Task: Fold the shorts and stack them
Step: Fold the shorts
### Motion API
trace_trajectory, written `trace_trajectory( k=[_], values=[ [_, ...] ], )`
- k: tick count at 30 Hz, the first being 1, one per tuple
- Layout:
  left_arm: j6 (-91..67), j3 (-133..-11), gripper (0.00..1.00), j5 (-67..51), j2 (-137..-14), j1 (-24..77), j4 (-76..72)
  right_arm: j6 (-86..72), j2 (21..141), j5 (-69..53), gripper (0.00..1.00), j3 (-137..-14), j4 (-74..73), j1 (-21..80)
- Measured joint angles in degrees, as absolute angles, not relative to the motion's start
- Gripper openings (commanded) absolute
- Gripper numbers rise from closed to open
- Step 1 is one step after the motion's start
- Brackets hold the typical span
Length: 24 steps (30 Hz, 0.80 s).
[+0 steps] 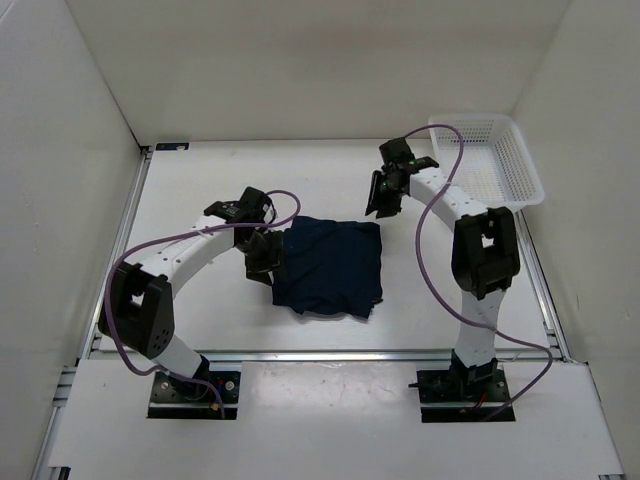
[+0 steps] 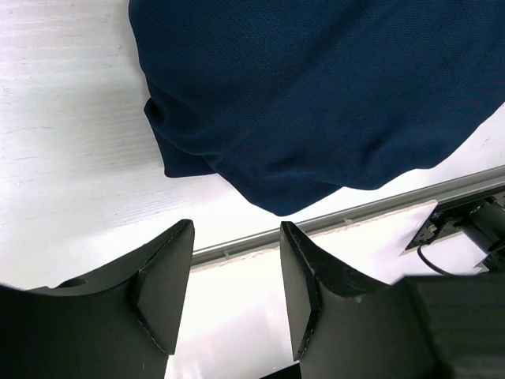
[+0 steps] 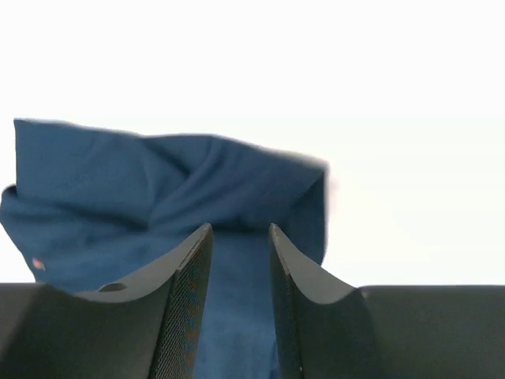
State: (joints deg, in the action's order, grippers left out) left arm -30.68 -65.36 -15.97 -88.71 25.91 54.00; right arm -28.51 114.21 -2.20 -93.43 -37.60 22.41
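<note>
With left hand (image 1: 262,258) and right hand (image 1: 382,198) both apart and empty, the folded shorts (image 1: 330,265) probably need their rumpled near edge squared.

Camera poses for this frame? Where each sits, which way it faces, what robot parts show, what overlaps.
Top external: fixed above and behind the robot, looking down on the table; shows both arms, left tool, right tool, shorts, mesh basket.
Left wrist: faces down past its own fingers at the shorts' edge.
Right wrist: low, faces the shorts across its own fingers.
Shared: all three show the shorts.
</note>
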Motion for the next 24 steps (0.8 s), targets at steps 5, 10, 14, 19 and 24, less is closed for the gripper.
trace_trajectory(
  k=[5, 10, 14, 19, 24],
  values=[
    [-30.68, -65.73, 0.61, -15.97, -88.79, 25.93, 54.17, -27.92, 115.42, -3.22, 0.45, -94.98, -38.39, 20.71],
    [-30.68, -68.51, 0.59, -15.62, -90.98, 25.93, 54.59, -27.62, 108.90, -3.20, 0.51, -88.23, -38.28, 23.31],
    [-30.85, -70.96, 0.47, -15.46, -96.12, 25.93, 54.33, -27.59, 98.74, -3.62, 0.50, -79.61, -38.35, 25.91],
    [-30.57, -73.52, 0.33, -15.55, -103.98, 25.98, 52.69, -28.03, 92.31, -3.97, 0.49, -71.81, -36.56, 31.94],
    [-29.34, -73.60, 0.27, -15.73, -111.00, 25.78, 50.74, -28.95, 96.79, -4.19, 0.44, -67.68, -34.26, 35.59]
  ],
)
